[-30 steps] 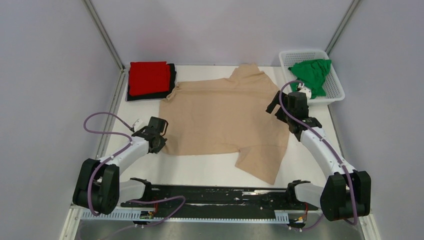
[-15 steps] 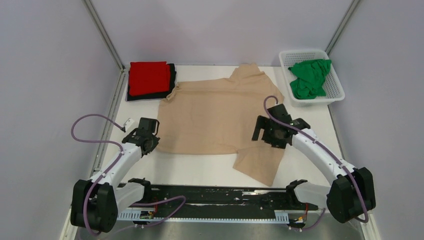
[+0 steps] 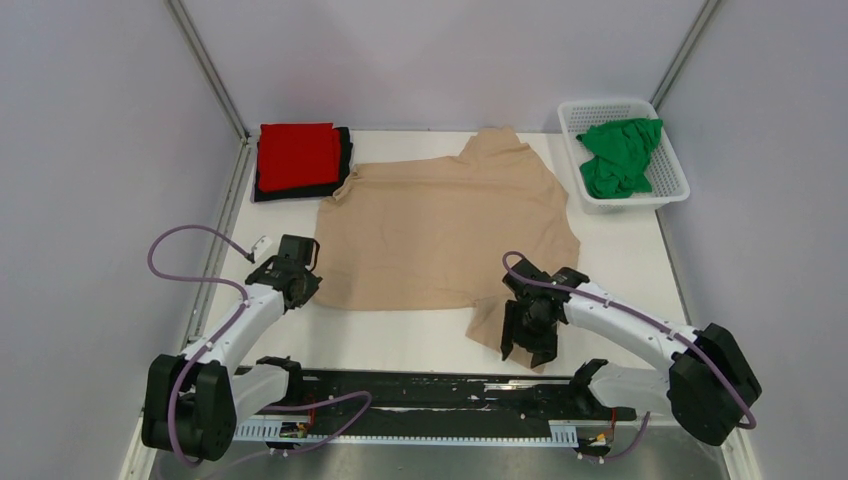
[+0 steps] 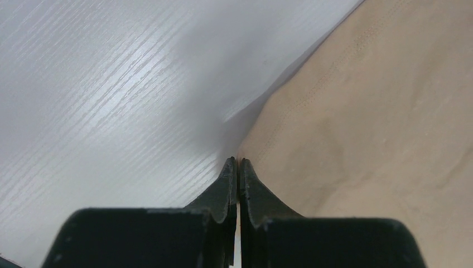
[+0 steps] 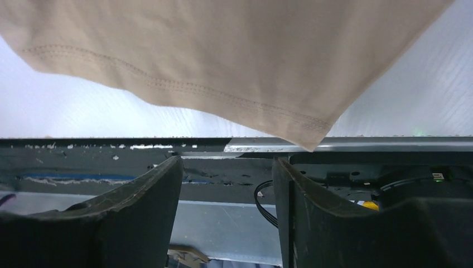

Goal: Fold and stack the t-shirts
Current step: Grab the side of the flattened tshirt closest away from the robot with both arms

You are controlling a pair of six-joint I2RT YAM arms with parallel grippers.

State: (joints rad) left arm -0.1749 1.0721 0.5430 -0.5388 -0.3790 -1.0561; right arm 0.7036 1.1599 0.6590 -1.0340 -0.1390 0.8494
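The beige t-shirt (image 3: 440,225) lies spread flat in the middle of the table. My left gripper (image 3: 300,287) is shut on its near left corner; in the left wrist view the tips (image 4: 238,162) meet at the cloth's edge (image 4: 362,111), which is lifted a little off the table. My right gripper (image 3: 522,348) hovers over the shirt's near right sleeve (image 3: 488,325), pointing at the front edge. Its jaws (image 5: 226,167) are apart with nothing between them, and the sleeve's hem (image 5: 223,44) lies just beyond the fingertips. A folded red t-shirt (image 3: 298,153) rests on a folded black one (image 3: 343,180) at the back left.
A white lattice basket (image 3: 600,107) at the back right holds the crumpled green t-shirt (image 3: 618,155). A black rail (image 3: 430,385) runs along the table's near edge, right below my right gripper. Grey walls close in both sides.
My right arm swung from beside the basket down to the near right sleeve, and its jaws narrowed. My left gripper moved only a little, keeping hold of the shirt's corner.
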